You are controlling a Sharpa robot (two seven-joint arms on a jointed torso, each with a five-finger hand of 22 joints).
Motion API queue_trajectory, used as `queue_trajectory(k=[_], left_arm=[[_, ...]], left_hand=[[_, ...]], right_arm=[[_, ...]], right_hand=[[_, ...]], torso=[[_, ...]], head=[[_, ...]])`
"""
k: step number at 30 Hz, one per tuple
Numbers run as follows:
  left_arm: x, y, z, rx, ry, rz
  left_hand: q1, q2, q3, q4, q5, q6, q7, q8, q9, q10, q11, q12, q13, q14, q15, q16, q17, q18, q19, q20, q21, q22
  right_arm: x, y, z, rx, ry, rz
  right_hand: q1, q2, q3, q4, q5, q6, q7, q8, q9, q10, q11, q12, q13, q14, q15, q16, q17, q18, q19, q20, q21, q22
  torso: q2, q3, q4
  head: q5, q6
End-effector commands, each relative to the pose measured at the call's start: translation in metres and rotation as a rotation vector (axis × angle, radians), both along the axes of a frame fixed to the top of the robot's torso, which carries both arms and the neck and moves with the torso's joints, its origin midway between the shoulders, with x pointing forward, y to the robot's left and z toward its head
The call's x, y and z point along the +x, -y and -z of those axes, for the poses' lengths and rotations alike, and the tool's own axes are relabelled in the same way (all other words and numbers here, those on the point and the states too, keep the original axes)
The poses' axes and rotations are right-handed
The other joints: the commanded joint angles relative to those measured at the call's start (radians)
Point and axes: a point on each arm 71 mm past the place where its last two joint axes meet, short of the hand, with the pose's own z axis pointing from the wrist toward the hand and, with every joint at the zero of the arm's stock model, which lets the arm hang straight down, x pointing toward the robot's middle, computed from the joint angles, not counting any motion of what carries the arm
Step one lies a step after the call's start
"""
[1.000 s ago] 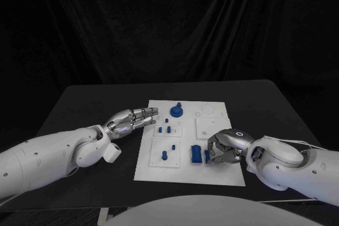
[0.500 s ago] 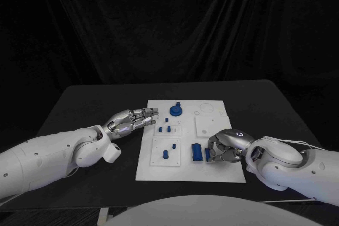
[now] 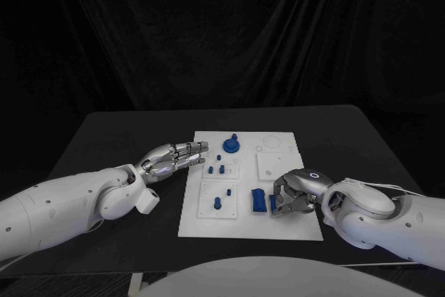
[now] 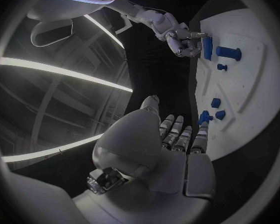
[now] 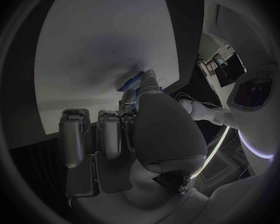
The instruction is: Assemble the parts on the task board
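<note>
Hands (image 3: 174, 159): two, board (image 3: 278, 229): one

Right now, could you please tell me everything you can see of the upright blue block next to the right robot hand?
The blue block is a dark blue, slab-like piece with a matte, plastic look, standing on the near part of the white task board. The right robot hand curls beside it, fingers at its right face; whether they grip it cannot be told. A larger blue part stands apart on its left.
</note>
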Motion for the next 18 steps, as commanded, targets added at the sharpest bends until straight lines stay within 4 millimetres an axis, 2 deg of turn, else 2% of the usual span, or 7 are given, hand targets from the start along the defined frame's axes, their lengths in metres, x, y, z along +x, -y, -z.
queue_trajectory(k=[1, 3, 8, 12, 18], left_arm=[[0.000, 0.002, -0.001, -0.020, 0.001, 0.001], [0.000, 0.002, -0.001, -0.020, 0.001, 0.001], [0.000, 0.002, -0.001, -0.021, 0.001, 0.001], [0.000, 0.001, -0.001, -0.023, 0.005, -0.002], [0.000, 0.001, -0.002, -0.032, 0.019, -0.010]], left_hand=[[0.007, 0.002, 0.003, -0.003, 0.006, 0.006, 0.074, 0.003, 0.002, 0.006, 0.003, -0.002, 0.001, 0.000, 0.007, 0.001, 0.001, -0.012, 0.005, -0.002, 0.006, -0.002], [0.007, 0.002, 0.003, -0.003, 0.006, 0.006, 0.074, 0.003, 0.002, 0.006, 0.003, -0.002, 0.001, 0.000, 0.007, 0.001, 0.001, -0.012, 0.005, -0.002, 0.006, -0.002], [0.007, 0.002, 0.004, -0.003, 0.007, 0.009, 0.075, 0.004, 0.002, 0.006, 0.003, -0.002, 0.001, 0.000, 0.007, 0.001, 0.001, -0.012, 0.005, -0.002, 0.005, -0.002], [0.007, 0.002, 0.004, -0.003, 0.007, 0.012, 0.075, 0.004, 0.002, 0.006, 0.002, -0.001, 0.001, 0.000, 0.007, 0.001, 0.001, -0.012, 0.005, -0.002, 0.005, -0.002], [0.008, 0.002, 0.006, -0.004, 0.007, 0.019, 0.077, 0.007, 0.003, 0.008, 0.002, 0.001, 0.001, 0.001, 0.006, 0.002, 0.001, -0.013, 0.006, -0.003, 0.006, 0.000]], right_arm=[[-0.001, 0.001, 0.002, -0.018, -0.009, 0.003], [-0.001, 0.001, 0.002, -0.015, -0.007, -0.002], [-0.003, 0.001, -0.002, 0.011, 0.015, -0.009], [-0.006, 0.005, -0.010, 0.063, 0.058, -0.007], [-0.006, 0.015, -0.028, 0.175, 0.114, 0.027]], right_hand=[[-0.007, -0.011, -0.007, 0.000, -0.002, -0.005, 0.001, 0.006, 0.002, 0.104, -0.006, 0.003, 0.263, 0.096, -0.007, 0.004, 0.227, -0.014, 0.086, -0.009, -0.006, 0.249], [-0.018, -0.024, -0.015, 0.000, -0.001, -0.004, 0.000, 0.007, 0.002, 0.104, -0.008, 0.003, 0.263, 0.097, -0.008, 0.005, 0.230, -0.013, 0.086, -0.010, -0.006, 0.249], [-0.040, -0.039, -0.026, 0.001, -0.001, -0.004, 0.000, 0.009, 0.003, 0.104, -0.012, 0.003, 0.263, 0.097, -0.011, 0.006, 0.232, -0.013, 0.084, -0.012, -0.009, 0.248], [-0.090, -0.058, -0.042, 0.002, 0.000, 0.000, -0.003, 0.012, 0.005, 0.104, -0.014, 0.003, 0.263, 0.098, -0.013, 0.006, 0.234, -0.013, 0.084, -0.014, -0.009, 0.248], [-0.177, -0.072, -0.052, 0.003, 0.001, 0.007, -0.009, 0.015, 0.006, 0.104, -0.016, 0.003, 0.263, 0.098, -0.015, 0.007, 0.236, -0.013, 0.086, -0.017, -0.006, 0.249]], torso=[[0.000, -0.0001, 0.0003], [0.000, -0.0001, 0.0003], [0.000, 0.0000, 0.0004], [0.000, 0.0000, 0.0001], [0.000, 0.0000, -0.0002]], head=[[0.000, 0.000], [-0.001, 0.000], [0.000, 0.000], [0.002, 0.000], [0.000, 0.000]])
